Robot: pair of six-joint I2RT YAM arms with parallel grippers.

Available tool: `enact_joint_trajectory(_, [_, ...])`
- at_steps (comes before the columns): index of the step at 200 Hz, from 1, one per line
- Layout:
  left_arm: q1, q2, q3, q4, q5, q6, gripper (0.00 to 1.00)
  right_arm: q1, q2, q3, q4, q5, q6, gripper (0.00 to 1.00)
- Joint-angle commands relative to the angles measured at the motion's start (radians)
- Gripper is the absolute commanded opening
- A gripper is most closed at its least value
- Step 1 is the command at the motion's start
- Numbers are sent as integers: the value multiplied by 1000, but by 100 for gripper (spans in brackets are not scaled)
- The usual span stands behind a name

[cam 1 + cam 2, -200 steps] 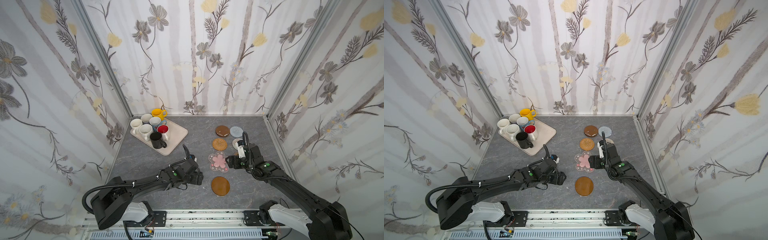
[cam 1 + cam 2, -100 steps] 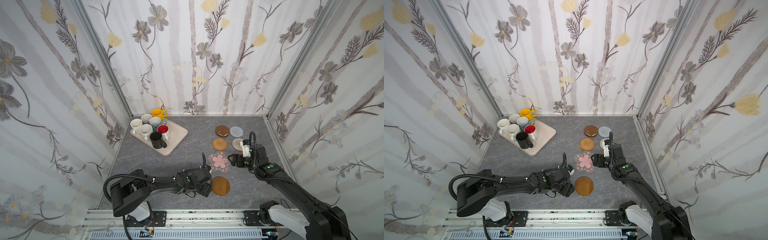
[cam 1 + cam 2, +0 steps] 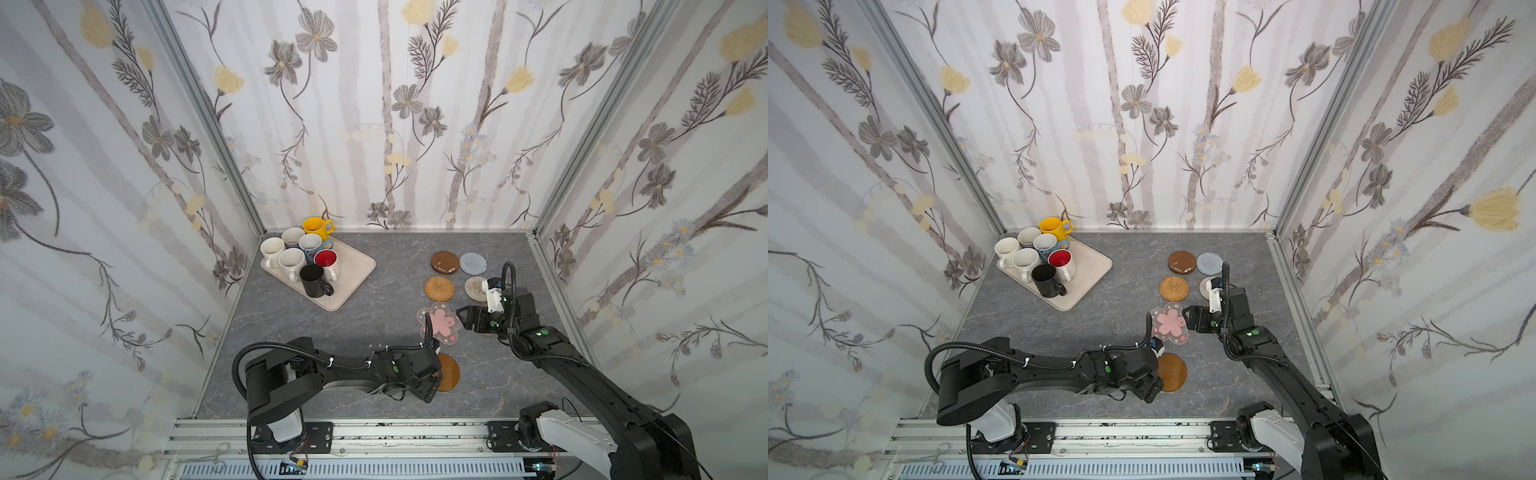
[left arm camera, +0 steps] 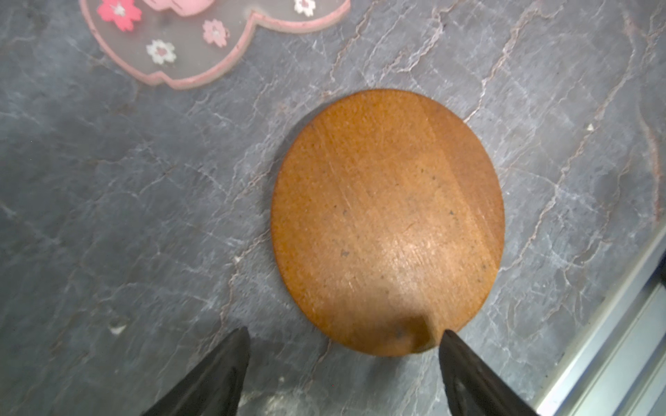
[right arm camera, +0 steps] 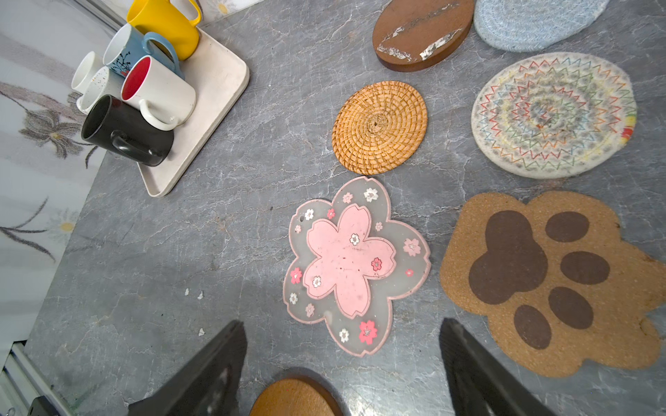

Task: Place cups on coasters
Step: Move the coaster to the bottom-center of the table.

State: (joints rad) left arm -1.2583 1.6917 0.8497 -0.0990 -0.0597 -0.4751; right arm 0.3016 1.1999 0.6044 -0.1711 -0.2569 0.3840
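Both pincers are released and hold nothing. The left gripper (image 4: 344, 331) lies low at the near centre of the table (image 3: 374, 316), its jaws spread wide; in the left wrist view the near rim of a brown disc (image 4: 387, 219) sits just inside the gap, and one fingertip (image 4: 454, 345) is right at that rim, though whether it touches cannot be told. The right gripper (image 5: 341, 321) hangs over the right half, jaws equally wide, with the table, the near edge of the flower coaster (image 5: 355, 266) and the rim of the large brown disc showing between them. No cup is on a coaster. All seven cups (image 3: 291, 259) stand crowded on the tray (image 3: 357, 266) at the far left, the yellow one (image 3: 316, 227) farthest and the black one (image 3: 313, 280) nearest. The other coasters lie bare on the right: the golden round (image 3: 439, 287) just beyond the flower, a chipped brown disc (image 3: 444, 262) and a grey round (image 3: 473, 263) farther still, the beige round (image 5: 553, 115) right of the golden one, and the paw (image 5: 551, 281) right of the flower.
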Motion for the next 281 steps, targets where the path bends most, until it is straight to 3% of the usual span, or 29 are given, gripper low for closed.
enact_joint_trajectory(1, [-12, 32, 21, -34, -9, -36, 86, -1, -1, -6, 46, -15, 0, 85])
enact_joint_trajectory(90, [-79, -1, 37, -87, -78, -14, 91, -11, 0, -14, 61, -38, 0, 85])
enact_joint_trajectory(134, [-95, 48, 62, -109, -124, -32, 95, -14, -3, -15, 62, -39, 0, 85])
enact_joint_trajectory(222, [-80, 122, 122, -139, -233, -117, 93, -15, -6, -21, 68, -50, 2, 85])
enact_joint_trajectory(281, [-78, 139, 158, -137, -219, -98, 94, -17, -16, -22, 71, -61, -5, 87])
